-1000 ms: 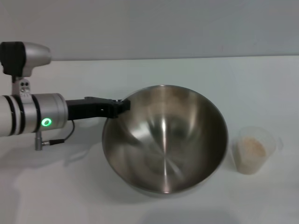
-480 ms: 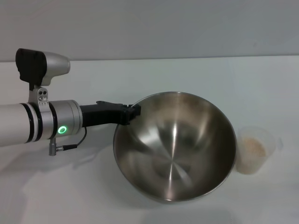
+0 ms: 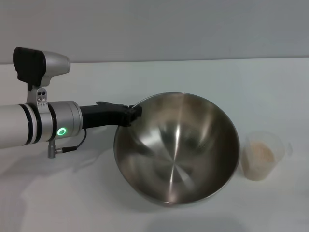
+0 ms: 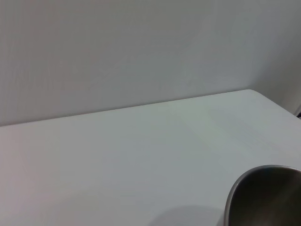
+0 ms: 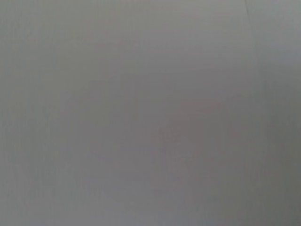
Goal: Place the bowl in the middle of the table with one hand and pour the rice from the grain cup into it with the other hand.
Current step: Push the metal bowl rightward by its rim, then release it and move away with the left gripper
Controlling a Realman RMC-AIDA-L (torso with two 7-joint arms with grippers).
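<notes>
Our left gripper (image 3: 134, 114) is clamping the rim of the stainless-steel mixing bowl (image 3: 176, 148).

We are holding the bowl tilted on the white table (image 3: 193, 77); the grain cup (image 3: 262, 154) of rice (image 3: 260, 153) stands just beyond the bowl's far side from our gripper. The bowl is drifting back leftward, away from the cup.

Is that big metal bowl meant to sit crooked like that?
The bowl is tipped, its opening facing the camera, because the left hand grips its rim. No rice has spilled; it sits in the grain cup.
</notes>
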